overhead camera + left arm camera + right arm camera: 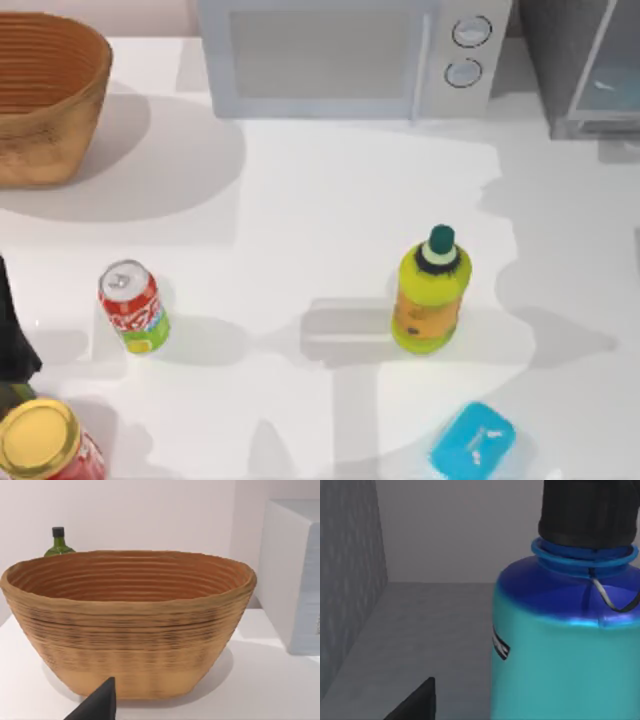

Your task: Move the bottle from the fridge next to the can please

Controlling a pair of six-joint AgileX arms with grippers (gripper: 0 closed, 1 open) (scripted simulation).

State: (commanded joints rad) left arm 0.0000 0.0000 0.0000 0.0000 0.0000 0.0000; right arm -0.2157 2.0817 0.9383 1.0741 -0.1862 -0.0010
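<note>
The turquoise bottle (pixel 560 670), with a blue shoulder, black cap and thin strap, stands upright on the grey floor inside the fridge (pixel 350 580). It sits close in front of my right gripper (pixel 417 702) and a little to one side of it. From above, the fridge (pixel 585 70) is at the table's far right corner with its pale-framed door. The red can (pixel 133 306) with a green lower band stands upright near the table's left front. My left arm (pixel 12 335) is at the left edge, and my left gripper (pixel 97 705) faces the basket.
A yellow-green bottle (pixel 430 290) with an orange label stands right of centre. The white microwave (pixel 350 55) is at the back, the woven basket (pixel 45 95) at far left, a red jar with a gold lid (pixel 40 440) at front left, and a blue rounded object (pixel 472 440) at the front. A green glass bottle (pixel 58 542) stands behind the basket.
</note>
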